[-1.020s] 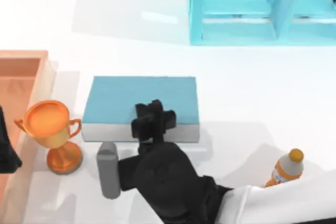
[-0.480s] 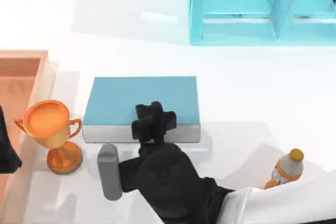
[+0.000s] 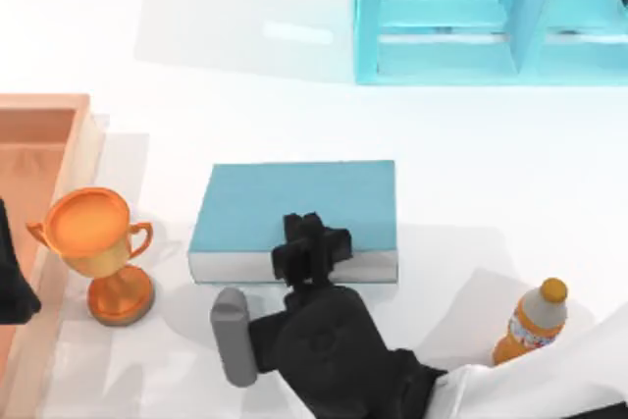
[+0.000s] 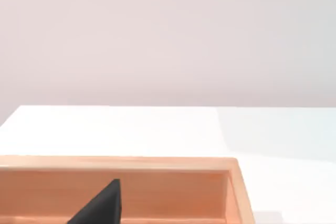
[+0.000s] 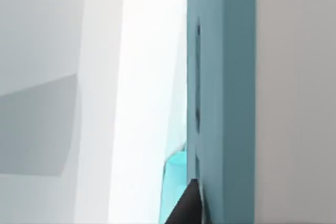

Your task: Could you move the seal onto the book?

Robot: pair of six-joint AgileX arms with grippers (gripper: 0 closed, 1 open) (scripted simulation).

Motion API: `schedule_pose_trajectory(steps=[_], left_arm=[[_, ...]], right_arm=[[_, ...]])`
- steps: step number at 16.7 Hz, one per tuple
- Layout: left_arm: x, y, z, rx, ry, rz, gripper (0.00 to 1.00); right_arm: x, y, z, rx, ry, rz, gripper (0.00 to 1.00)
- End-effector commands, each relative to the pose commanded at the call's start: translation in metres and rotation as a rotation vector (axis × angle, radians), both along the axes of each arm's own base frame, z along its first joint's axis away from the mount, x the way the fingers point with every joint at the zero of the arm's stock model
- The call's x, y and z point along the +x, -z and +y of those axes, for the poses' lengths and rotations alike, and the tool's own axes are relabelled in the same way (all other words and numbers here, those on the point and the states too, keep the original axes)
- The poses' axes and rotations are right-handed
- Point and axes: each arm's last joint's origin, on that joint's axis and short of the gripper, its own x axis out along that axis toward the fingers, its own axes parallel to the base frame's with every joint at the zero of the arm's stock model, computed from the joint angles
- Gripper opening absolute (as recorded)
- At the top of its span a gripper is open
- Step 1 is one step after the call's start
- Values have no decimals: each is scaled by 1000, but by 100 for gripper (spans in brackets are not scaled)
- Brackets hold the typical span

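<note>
One arm at work: right gripper holding the book by its near edge.
We find the book flat mid-table, clamped in the right gripper. Left gripper idles by the tray.

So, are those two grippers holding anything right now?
Left gripper: cannot be told, parked at the wooden tray.
Right gripper: holding the book, near edge.

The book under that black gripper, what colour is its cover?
Plain teal-blue, with white page edges along the near side. The book shows best in the top view.
</note>
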Motion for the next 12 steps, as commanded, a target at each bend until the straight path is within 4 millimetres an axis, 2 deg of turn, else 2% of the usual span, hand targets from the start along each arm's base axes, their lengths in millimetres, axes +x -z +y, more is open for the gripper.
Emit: schedule_pose_trajectory(steps=[6, 10, 12], left_arm=[[0, 0, 0, 0, 0, 0, 100], [0, 0, 0, 0, 0, 0, 100], [0, 0, 0, 0, 0, 0, 100]], right_arm=[[0, 1, 19, 98, -47, 19, 0], [0, 1, 19, 100, -48, 19, 0], [0, 1, 19, 100, -48, 19, 15]])
